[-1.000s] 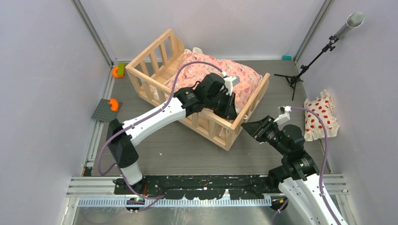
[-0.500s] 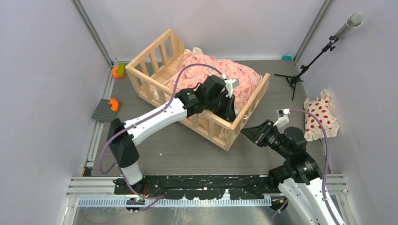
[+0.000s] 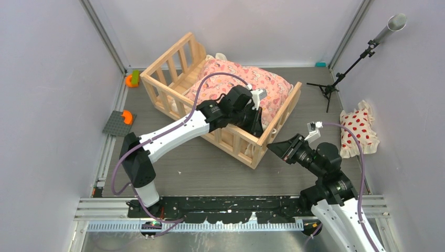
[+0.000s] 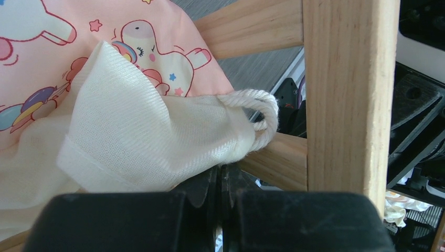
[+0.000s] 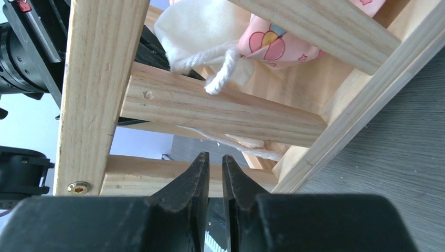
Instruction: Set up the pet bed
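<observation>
Wooden bed (image 3: 283, 107): we see it skewed at the back middle of the table, just where it stood a second ago, with the pink cushion (image 3: 246, 79) inside.
Right gripper (image 5: 214, 160): it has slid nearer the bed's near corner. Its fingers are a narrow slit apart and hold nothing.
Left gripper (image 4: 219, 181): unmoved, its fingers pressed together under the cushion's cream tie (image 4: 147, 136). We cannot tell if any cloth is pinched.
Walls (image 3: 42, 105): pale and plain.
Table (image 3: 210, 168): grey wood-grain.
</observation>
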Tool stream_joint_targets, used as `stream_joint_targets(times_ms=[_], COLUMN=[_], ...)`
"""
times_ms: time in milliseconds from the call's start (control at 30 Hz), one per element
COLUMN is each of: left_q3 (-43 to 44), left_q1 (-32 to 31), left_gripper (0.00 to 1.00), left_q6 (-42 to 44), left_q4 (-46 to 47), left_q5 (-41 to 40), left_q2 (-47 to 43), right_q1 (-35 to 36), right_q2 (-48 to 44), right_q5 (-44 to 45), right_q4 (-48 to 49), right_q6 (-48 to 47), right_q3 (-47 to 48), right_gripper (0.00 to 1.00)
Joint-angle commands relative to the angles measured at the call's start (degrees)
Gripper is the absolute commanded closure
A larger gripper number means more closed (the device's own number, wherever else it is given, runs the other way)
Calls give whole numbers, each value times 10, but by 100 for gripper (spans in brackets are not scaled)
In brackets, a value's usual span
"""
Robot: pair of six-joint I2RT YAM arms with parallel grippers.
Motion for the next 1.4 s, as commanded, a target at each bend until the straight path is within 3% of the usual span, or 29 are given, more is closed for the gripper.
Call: stream_joint_targets(times_ms=[0,300,667,900,1233,1367], left_q3=[-8,-3,-12,-10,18,37], left_q1=[-12,-11,-10,-7,-1,-1], left_gripper=[100,100,100,100,100,100], left_q6=[-6,-5,-14,-15,-7,2], left_q4=[7,7,15,14,-5,-26], left_q5=[13,12,-1,-1,1,1], left_q2=[-16,-15,-27,-32,-27,-19], right_q1=[7,33,45,45,45,45], right_q2=[23,66,91,148,147,152], right_q5=[-29,-12,170,198,268,235], right_q4=[59,130,137,138,143,167], right_q6=[6,25,12,-4,-28,-66], right_q3=[0,-22,-23,14,13,14], right_gripper=[79,79,80,80,80,72])
